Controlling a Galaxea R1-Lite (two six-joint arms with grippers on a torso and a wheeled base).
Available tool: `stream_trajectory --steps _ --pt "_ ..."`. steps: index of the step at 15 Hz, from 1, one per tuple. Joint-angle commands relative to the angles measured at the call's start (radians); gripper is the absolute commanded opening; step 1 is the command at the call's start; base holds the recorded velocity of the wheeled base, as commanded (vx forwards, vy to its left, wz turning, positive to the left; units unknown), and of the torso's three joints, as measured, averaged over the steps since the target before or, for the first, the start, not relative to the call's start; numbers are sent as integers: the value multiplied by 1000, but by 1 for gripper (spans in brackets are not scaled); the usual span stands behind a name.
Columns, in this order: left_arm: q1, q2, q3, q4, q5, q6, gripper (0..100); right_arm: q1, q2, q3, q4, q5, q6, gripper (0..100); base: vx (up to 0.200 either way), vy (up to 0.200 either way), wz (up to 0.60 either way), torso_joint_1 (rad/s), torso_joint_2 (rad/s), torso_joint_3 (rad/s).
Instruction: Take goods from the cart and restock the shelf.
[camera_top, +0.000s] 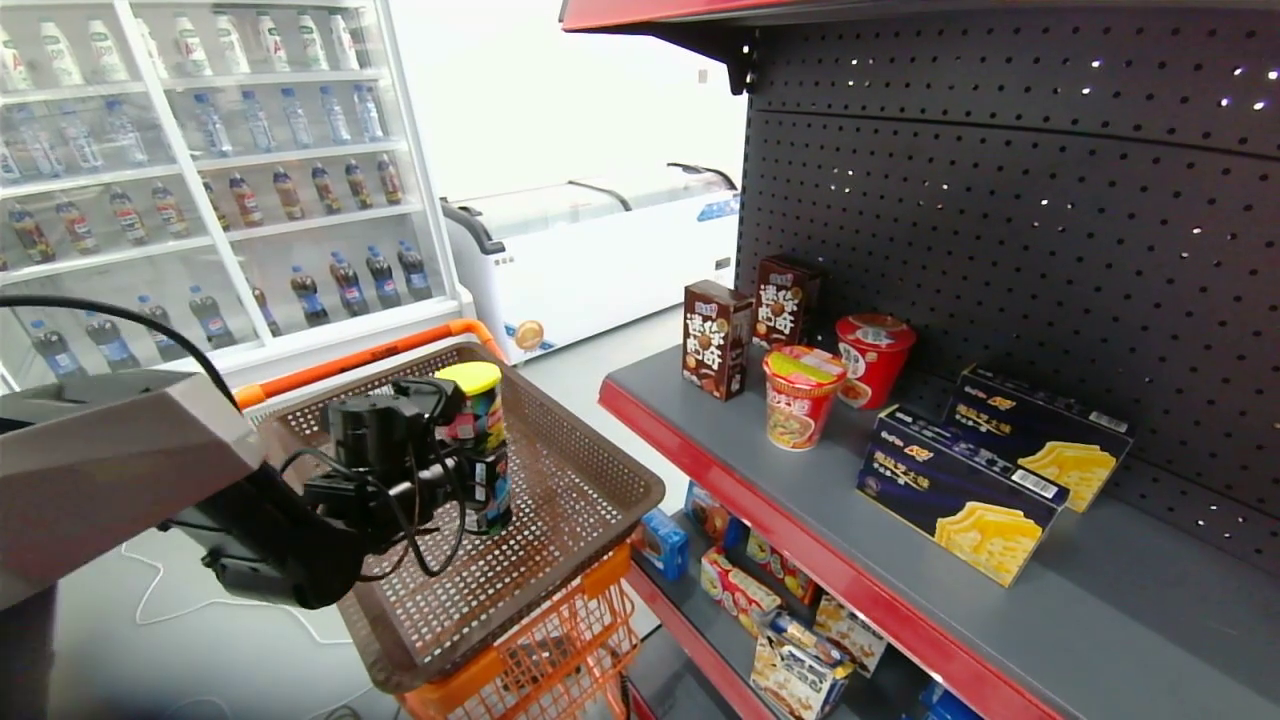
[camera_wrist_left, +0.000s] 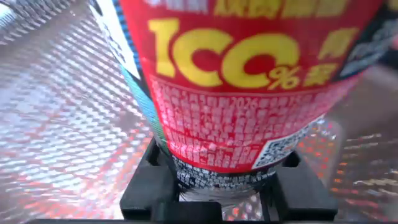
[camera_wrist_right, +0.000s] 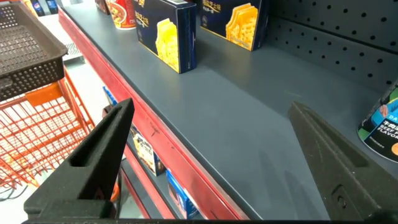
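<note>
A tall snack can (camera_top: 481, 408) with a yellow lid stands upright over the brown basket (camera_top: 575, 480) on the orange cart (camera_top: 560, 650). My left gripper (camera_top: 468, 452) is shut on the can's side. In the left wrist view the can's red label (camera_wrist_left: 242, 93) sits between the two black fingers (camera_wrist_left: 146, 183). I cannot tell whether the can still touches the basket floor. My right gripper (camera_wrist_right: 214, 168) hangs open above the bare grey shelf board (camera_wrist_right: 236, 112), with nothing between its fingers.
On the shelf (camera_top: 820, 500) stand two brown boxes (camera_top: 716, 338), two cup noodles (camera_top: 800, 395) and two dark blue boxes (camera_top: 955, 495). Another can (camera_wrist_right: 382, 127) stands far along the shelf. The lower shelf holds several snack packs (camera_top: 790, 640). Drink coolers line the back.
</note>
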Motion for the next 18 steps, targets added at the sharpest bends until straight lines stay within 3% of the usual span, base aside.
stream_trajectory --steps 1,4,5,6,7,8,10,13,16,18 --pt "4 -263 74 98 10 1 0 0 0 0 0 0 0 100 0 0 0 0 0 0" --pt "4 -588 150 401 23 -10 0 0 0 0 0 0 0 100 0 0 0 0 0 0" --pt "4 -679 182 462 22 -10 0 1 0 0 0 0 0 100 0 0 0 0 0 0" --pt "4 -679 182 462 22 -10 0 1 0 0 0 0 0 100 0 0 0 0 0 0" --pt "2 -887 285 569 20 -10 0 1 0 0 0 0 0 100 0 0 0 0 0 0" --pt "0 -989 345 615 23 -10 0 1 0 0 0 0 0 100 0 0 0 0 0 0" --pt "0 -1142 445 620 19 -13 0 0 0 0 0 0 -2 100 0 0 0 0 0 0" --pt "4 -1311 518 634 28 -94 0 0 0 0 0 0 -2 100 0 0 0 0 0 0" --pt "2 -1495 604 677 28 -99 0 0 0 0 0 0 0 100 0 0 0 0 0 0" --pt "4 -1638 571 816 42 -96 0 0 0 0 0 0 -2 100 0 0 0 0 0 0"
